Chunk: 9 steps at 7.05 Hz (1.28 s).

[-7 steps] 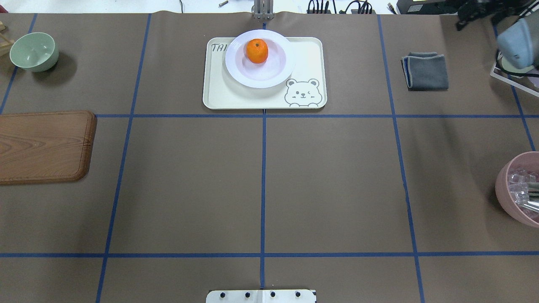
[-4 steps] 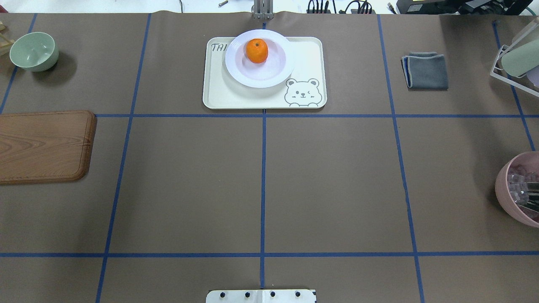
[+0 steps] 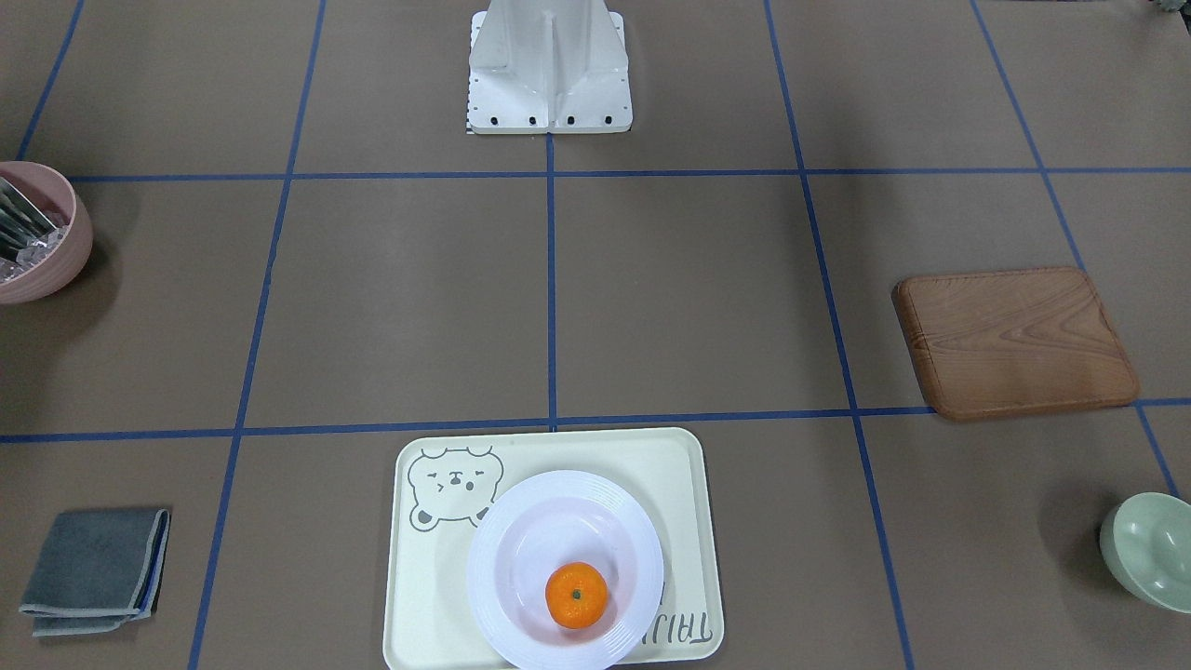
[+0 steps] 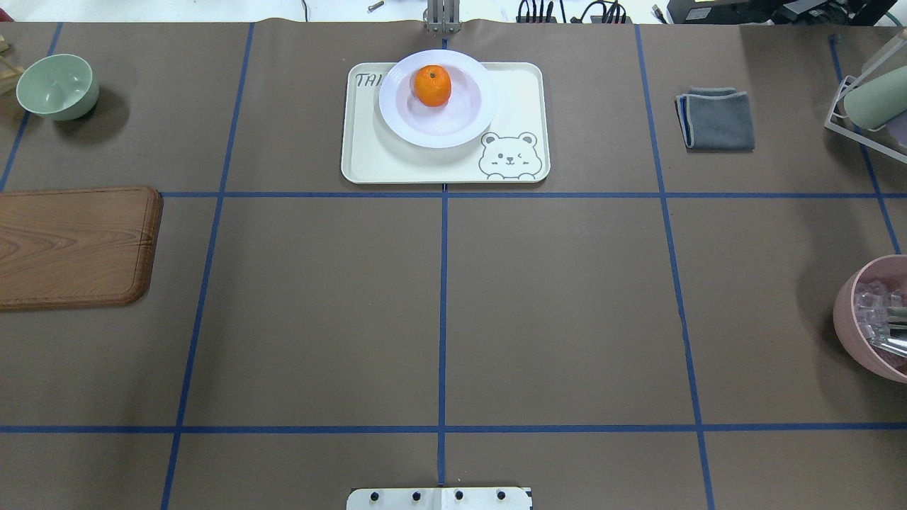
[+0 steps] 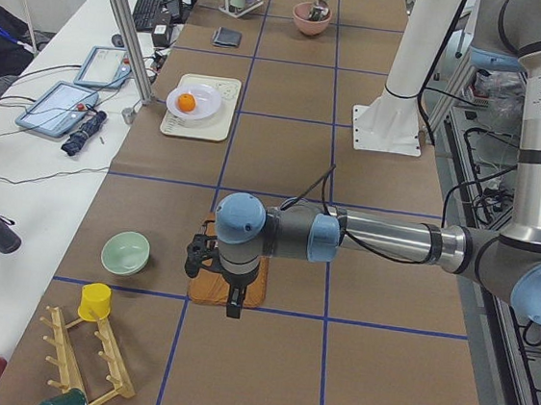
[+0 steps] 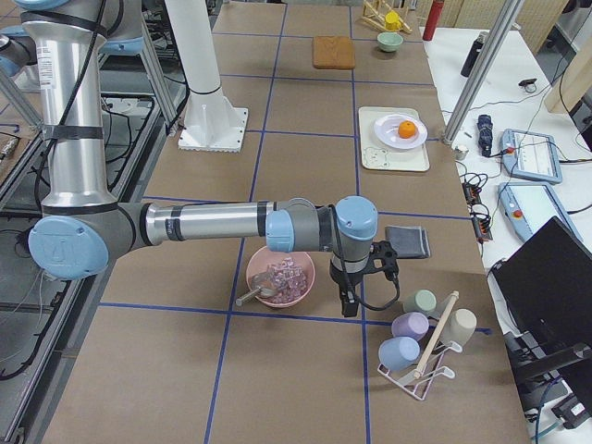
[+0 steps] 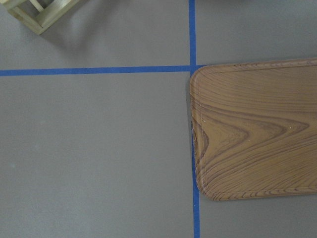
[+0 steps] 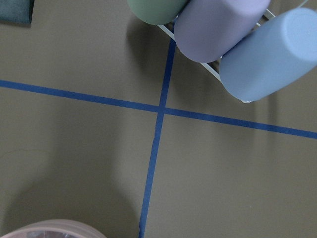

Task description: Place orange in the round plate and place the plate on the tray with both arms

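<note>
The orange (image 4: 432,86) lies in the round white plate (image 4: 437,126), toward its far side. The plate rests on the cream bear-face tray (image 4: 397,161) at the table's far middle, and its far rim overhangs the tray's edge. The front-facing view shows the same orange (image 3: 576,596), plate (image 3: 558,521) and tray (image 3: 428,596). Both grippers appear only in the side views. The left gripper (image 5: 234,305) hangs over the wooden board (image 5: 227,290). The right gripper (image 6: 349,305) hangs beside the pink bowl (image 6: 277,276). I cannot tell whether either is open or shut.
A pale green bowl (image 4: 57,86) and a wooden board (image 4: 71,246) are at the left. A folded grey cloth (image 4: 717,119), a cup rack (image 4: 871,106) and a pink bowl (image 4: 871,319) of clear pieces are at the right. The robot base (image 3: 549,65) stands at the near middle.
The blue-capped part of the right arm at the overhead view's top right edge has drawn out of that view. The orange, plate and tray have not moved.
</note>
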Available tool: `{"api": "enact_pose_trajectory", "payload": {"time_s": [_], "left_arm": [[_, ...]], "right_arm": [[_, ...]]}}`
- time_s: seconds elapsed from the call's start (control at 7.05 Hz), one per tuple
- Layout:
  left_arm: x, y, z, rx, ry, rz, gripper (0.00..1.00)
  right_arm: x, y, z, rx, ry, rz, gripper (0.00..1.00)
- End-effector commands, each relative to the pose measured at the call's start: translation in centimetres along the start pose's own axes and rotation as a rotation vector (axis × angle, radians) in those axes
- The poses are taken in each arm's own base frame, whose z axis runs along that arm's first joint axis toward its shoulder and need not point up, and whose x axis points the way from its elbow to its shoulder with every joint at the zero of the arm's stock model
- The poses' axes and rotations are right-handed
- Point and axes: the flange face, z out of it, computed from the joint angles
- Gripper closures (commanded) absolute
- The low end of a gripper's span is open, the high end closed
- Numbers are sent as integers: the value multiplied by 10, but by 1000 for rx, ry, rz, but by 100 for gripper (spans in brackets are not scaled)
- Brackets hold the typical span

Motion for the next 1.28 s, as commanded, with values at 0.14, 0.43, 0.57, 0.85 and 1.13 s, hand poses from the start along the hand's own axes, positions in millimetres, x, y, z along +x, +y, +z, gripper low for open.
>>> {"api": "enact_pose_trajectory", "payload": {"time_s": [0.14, 0.43, 0.57, 0.85, 1.13], "left_arm": [[-2, 7, 2, -3, 0, -5, 1], [-3, 10, 3, -5, 0, -11, 1], [-3, 10, 3, -5, 0, -11, 1], [-4, 13, 4, -10, 1, -13, 1], [-6, 17, 6, -14, 1, -20, 1]], "right_arm": [[4, 14, 6, -13, -4, 12, 0], [3, 14, 5, -12, -4, 9, 0], [3, 14, 5, -11, -5, 9, 0], [2, 14, 6, -13, -10, 9, 0], [1, 13, 5, -10, -21, 9, 0]]}}
